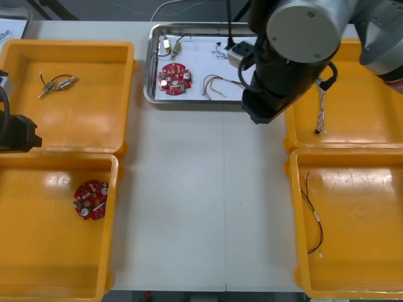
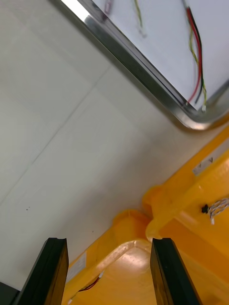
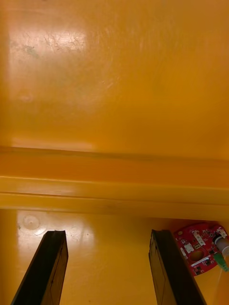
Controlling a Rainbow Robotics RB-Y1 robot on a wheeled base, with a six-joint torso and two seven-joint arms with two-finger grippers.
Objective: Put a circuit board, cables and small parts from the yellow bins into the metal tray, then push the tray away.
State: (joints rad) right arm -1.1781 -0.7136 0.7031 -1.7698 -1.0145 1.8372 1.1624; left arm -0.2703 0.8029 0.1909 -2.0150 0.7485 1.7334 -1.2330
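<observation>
The metal tray (image 1: 150,69) stands at the far middle, white inside. It holds a red circuit board (image 1: 174,78), a red and yellow cable (image 1: 214,85), small metal parts (image 1: 170,44) and a blue and white cable (image 1: 221,51). My right arm (image 1: 283,69) hangs over the tray's right near corner. My right gripper (image 2: 109,244) is open and holds nothing, above the table by the corner of the near right bin (image 2: 129,257), with the tray's corner (image 2: 188,116) beyond. My left gripper (image 3: 107,236) is open over the near left bin, beside a second circuit board (image 3: 200,248).
The far left bin (image 1: 129,94) holds small metal parts (image 1: 56,83). Another circuit board (image 1: 91,199) lies in the near left bin (image 1: 113,220). A twisted cable (image 1: 322,110) is in the far right bin, and a red and black cable (image 1: 313,217) in the near right bin.
</observation>
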